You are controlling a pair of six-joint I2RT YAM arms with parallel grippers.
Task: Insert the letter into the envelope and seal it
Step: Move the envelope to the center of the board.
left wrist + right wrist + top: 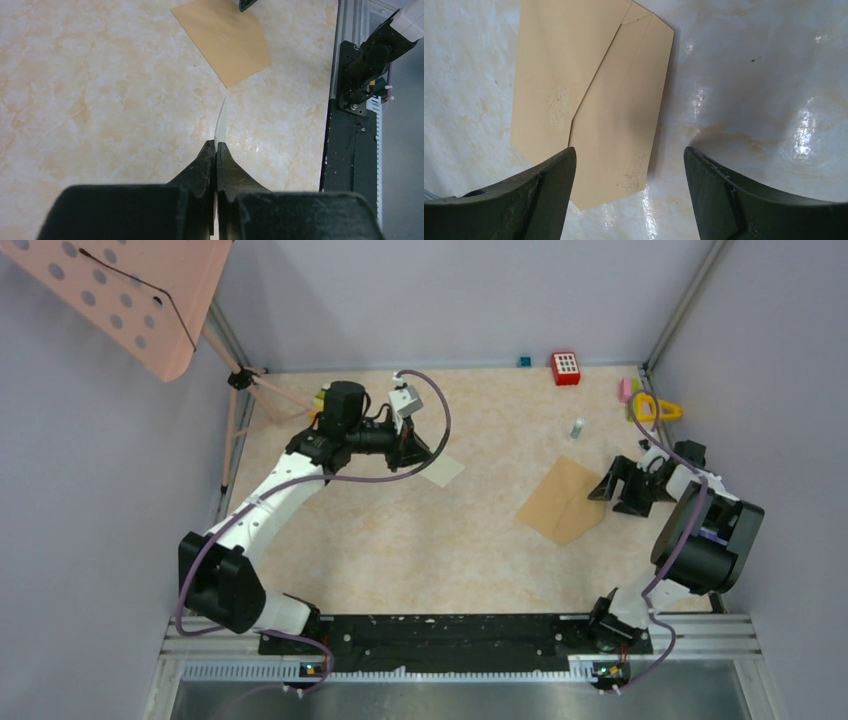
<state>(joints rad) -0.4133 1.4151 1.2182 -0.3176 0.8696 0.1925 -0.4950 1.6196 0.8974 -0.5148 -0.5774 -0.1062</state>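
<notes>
Pale letter (221, 117) pinched — left gripper (216, 146) closed.

High overhead view, two close wrist views (envelope (565, 502) in all)

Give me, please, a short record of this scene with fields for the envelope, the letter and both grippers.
envelope: tan, lying flat on the table, right of centre
letter: pale sheet, outside the envelope and apart from it
left gripper: shut on the letter's edge
right gripper: open at one end of the envelope, holding nothing
task state: letter not yet inserted
</notes>
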